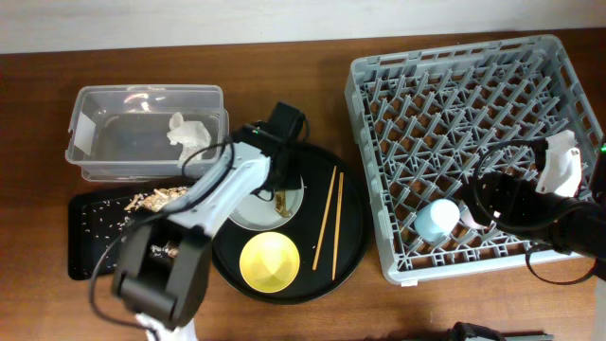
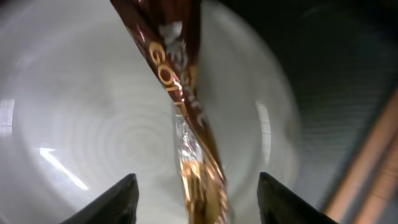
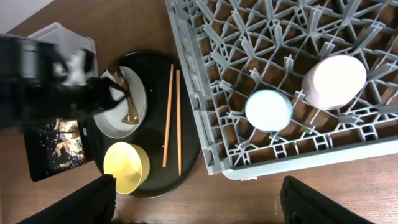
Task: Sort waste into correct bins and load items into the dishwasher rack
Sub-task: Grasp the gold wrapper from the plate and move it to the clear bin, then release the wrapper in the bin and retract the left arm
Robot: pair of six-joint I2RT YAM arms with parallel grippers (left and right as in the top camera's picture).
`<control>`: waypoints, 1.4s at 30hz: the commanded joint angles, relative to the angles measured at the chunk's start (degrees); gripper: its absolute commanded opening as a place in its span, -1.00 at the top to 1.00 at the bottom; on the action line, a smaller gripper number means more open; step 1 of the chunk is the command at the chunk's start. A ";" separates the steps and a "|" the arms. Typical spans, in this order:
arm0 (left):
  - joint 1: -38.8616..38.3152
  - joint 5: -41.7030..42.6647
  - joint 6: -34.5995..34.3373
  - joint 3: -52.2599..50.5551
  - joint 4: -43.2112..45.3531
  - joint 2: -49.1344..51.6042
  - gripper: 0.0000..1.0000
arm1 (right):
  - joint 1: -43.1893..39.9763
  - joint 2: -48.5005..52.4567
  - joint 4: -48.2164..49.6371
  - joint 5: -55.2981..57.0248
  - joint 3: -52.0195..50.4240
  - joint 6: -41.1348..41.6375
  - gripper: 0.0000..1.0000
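Observation:
My left gripper (image 2: 199, 202) is open just above the pale grey plate (image 2: 81, 112), its fingers on either side of the shiny gold-brown wrapper (image 2: 186, 93) without touching it. The plate (image 1: 248, 210), a yellow bowl (image 1: 270, 261) and wooden chopsticks (image 1: 328, 220) sit on a round black tray. The clear tub (image 1: 147, 133) holds white tissue (image 1: 187, 131). The flat black tray (image 1: 90, 237) holds food scraps (image 1: 156, 199). My right gripper (image 3: 199, 205) is open and empty, high over the dishwasher rack. Light-blue (image 3: 268, 110) and pink (image 3: 334, 81) cups stand in the rack.
The large round black tray (image 1: 355, 237) lies between the bins and the rack. Bare wooden table (image 3: 249, 199) shows in front of the rack. My left arm (image 1: 204, 204) crosses over the flat black tray's right end.

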 commanded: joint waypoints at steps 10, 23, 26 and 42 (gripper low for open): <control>-0.04 -0.20 0.61 3.17 -5.99 -3.48 0.99 | -0.26 -0.11 0.02 -0.28 0.00 -0.22 -0.69; 16.06 -5.42 -1.20 3.58 -23.52 -23.58 1.00 | -0.26 -0.11 -1.03 -0.28 0.00 -0.79 -0.70; 21.53 -4.98 -1.42 1.90 -23.80 -23.56 1.00 | -0.26 -0.11 -1.01 -0.24 0.00 -1.29 -0.70; 30.84 1.05 -2.49 -0.02 -2.27 -22.99 0.99 | -0.26 -0.11 0.20 -0.31 0.00 -1.25 -0.70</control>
